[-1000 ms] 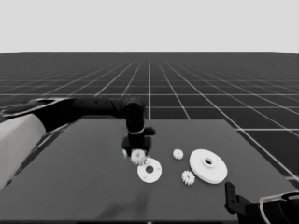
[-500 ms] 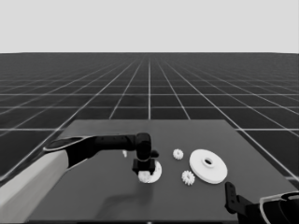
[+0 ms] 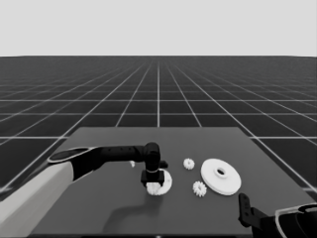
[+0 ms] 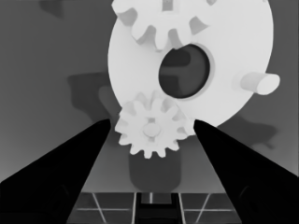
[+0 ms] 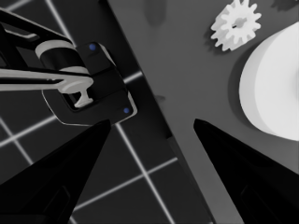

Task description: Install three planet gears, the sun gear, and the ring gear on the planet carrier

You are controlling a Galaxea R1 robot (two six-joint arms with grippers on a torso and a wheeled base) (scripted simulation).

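Centre of frame: left gripper over the smaller round part; its fingers are spread, a planet gear between them, untouched. Right gripper idles lower right, fingers apart.

Even, diffuse light is falling from above, leaving the white parts glowing bright against the dim counter. A soft shadow is pooling on the counter below the left tool. No glare is showing; edges are looking slightly soft close to the tool.
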